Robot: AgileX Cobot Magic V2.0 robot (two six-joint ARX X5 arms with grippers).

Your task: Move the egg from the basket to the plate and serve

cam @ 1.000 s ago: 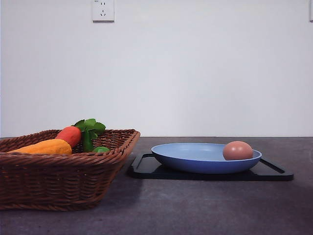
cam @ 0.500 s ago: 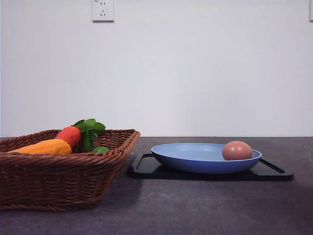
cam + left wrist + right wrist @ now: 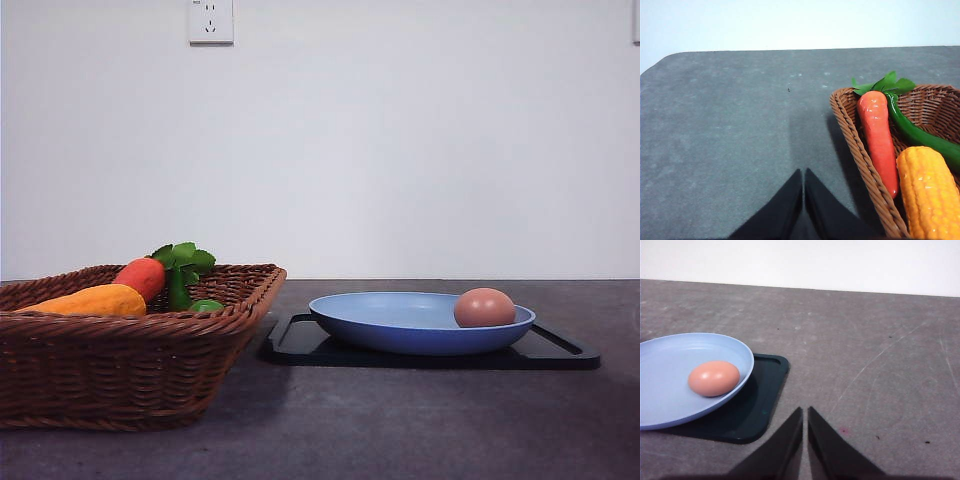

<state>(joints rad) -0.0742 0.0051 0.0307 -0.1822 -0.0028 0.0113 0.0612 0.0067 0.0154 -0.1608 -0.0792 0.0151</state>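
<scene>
Egg: the egg (image 3: pixel 485 307) lies on its side inside the plate, toward the plate's right part in the front view, close to the rim; in the right wrist view (image 3: pixel 714 378) it rests on the plate's inner slope beside the edge. Nothing grips it.
Plate: the light-blue plate (image 3: pixel 400 322) sits on the black tray, right of the basket and apart from it; in the right wrist view its rim (image 3: pixel 670 412) overhangs the tray surface.
Tray: the flat black tray (image 3: pixel 560 353) lies on the table under the plate, with handle openings at its left and right ends; a rounded corner of it shows in the right wrist view (image 3: pixel 767 390).
Basket: the brown wicker basket (image 3: pixel 120 370) stands at the left near side of the table; its braided rim (image 3: pixel 855 140) shows in the left wrist view.
Basket contents: an orange-red carrot (image 3: pixel 877 135) with green leaves lies along the basket wall, a green pepper (image 3: pixel 920 137) beside it, and a yellow corn cob (image 3: pixel 930 192) nearer the camera; in the front view the carrot (image 3: pixel 142 277) and the corn (image 3: pixel 85 300) rise above the rim.
Left gripper: the left gripper (image 3: pixel 803 182) hangs over bare table just outside the basket, its two dark fingers pressed together and holding nothing.
Right gripper: the right gripper (image 3: pixel 805 422) hangs over bare table near the tray's corner, apart from the plate, its fingers drawn together with only a thin slit between them, holding nothing.
Table: the dark grey table (image 3: pixel 420 420) reaches back to a white wall carrying a socket (image 3: pixel 211 21).
</scene>
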